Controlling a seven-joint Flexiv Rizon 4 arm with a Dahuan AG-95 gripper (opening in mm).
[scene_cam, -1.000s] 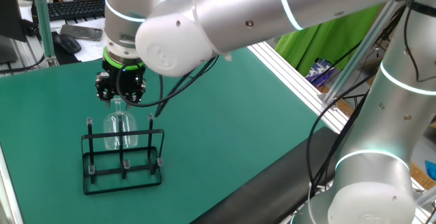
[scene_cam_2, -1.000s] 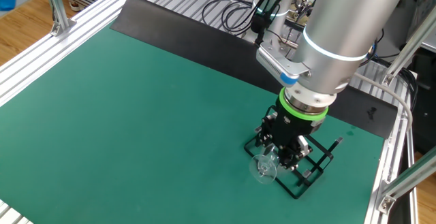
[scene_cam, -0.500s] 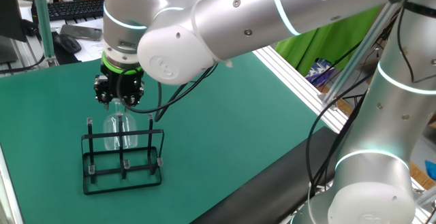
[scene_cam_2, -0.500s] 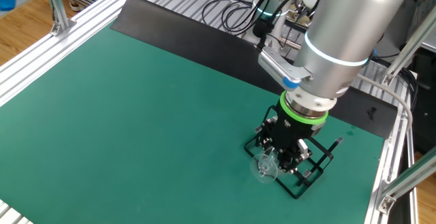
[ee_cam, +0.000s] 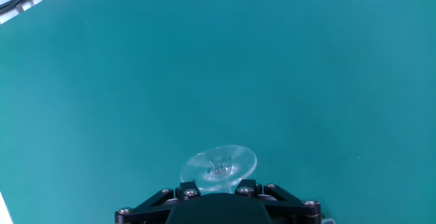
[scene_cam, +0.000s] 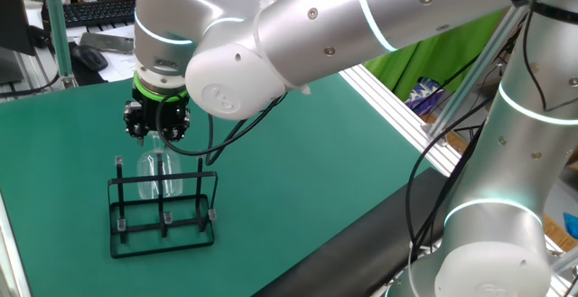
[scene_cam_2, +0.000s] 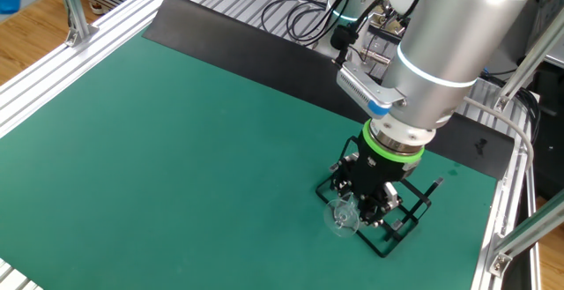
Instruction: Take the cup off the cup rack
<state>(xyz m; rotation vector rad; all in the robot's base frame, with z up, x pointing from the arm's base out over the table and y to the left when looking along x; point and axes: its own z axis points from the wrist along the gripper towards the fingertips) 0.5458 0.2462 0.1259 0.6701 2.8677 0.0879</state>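
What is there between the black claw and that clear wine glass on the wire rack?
Nothing shows between them: in one fixed view the black gripper sits right at the clear stemmed wine glass over the black wire rack.

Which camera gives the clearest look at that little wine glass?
One fixed view: the cup shows bowl and stem, standing in the rack under the end effector. The other fixed view shows only its round foot beside the end effector. The hand view shows just its round foot.

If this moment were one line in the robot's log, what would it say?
phase: lowering | gripper: partly open at clear stemmed wine glass | glass: upside down, at black wire rack | table: green mat
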